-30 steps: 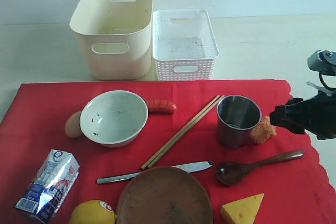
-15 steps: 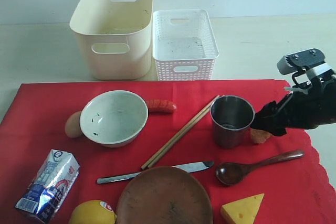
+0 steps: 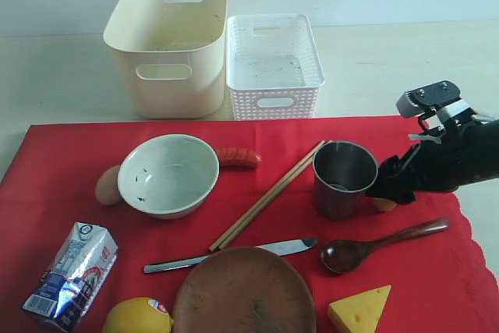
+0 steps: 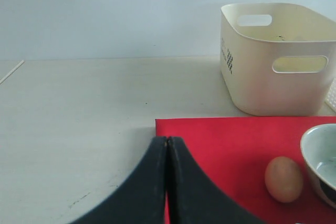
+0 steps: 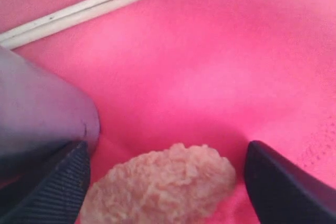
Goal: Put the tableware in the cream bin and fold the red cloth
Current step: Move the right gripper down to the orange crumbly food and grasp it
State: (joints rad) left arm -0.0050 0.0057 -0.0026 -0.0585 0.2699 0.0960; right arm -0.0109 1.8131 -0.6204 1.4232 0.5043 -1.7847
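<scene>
Surveying the exterior view, I record no step completed. The tall cream smooth-walled plastic bin (image 3: 168, 95) shows nothing inside, and the bright red scalloped cloth (image 3: 86, 150) lies flat and unfolded. All six pieces rest on it: white speckled bowl (image 3: 168, 173), steel cup (image 3: 339, 181), pair of wooden chopsticks (image 3: 269, 195), metal knife (image 3: 234, 255), dark wooden spoon (image 3: 382, 243) and round brown plate (image 3: 244, 290). The cup stands upright, mouth up. The chopsticks' long axis runs diagonally, far tips toward the cup's rim. The knife lies crosswise, blade toward the spoon, and the spoon's handle points to my right arm's side. My right gripper (image 3: 387, 193) hangs low just beside the cup. In the left wrist view, my left gripper (image 4: 167, 141) has its jaws pressed together on nothing, at the cloth's corner, with the bin well apart beyond. In the right wrist view, my right jaws are spread and hold nothing. An orange crumbed food piece (image 5: 157, 192) lies between them, and the cup's wall sits just outside one finger. I judge the food the likely first pick, as the jaws straddle the food, so no realignment is required.
</scene>
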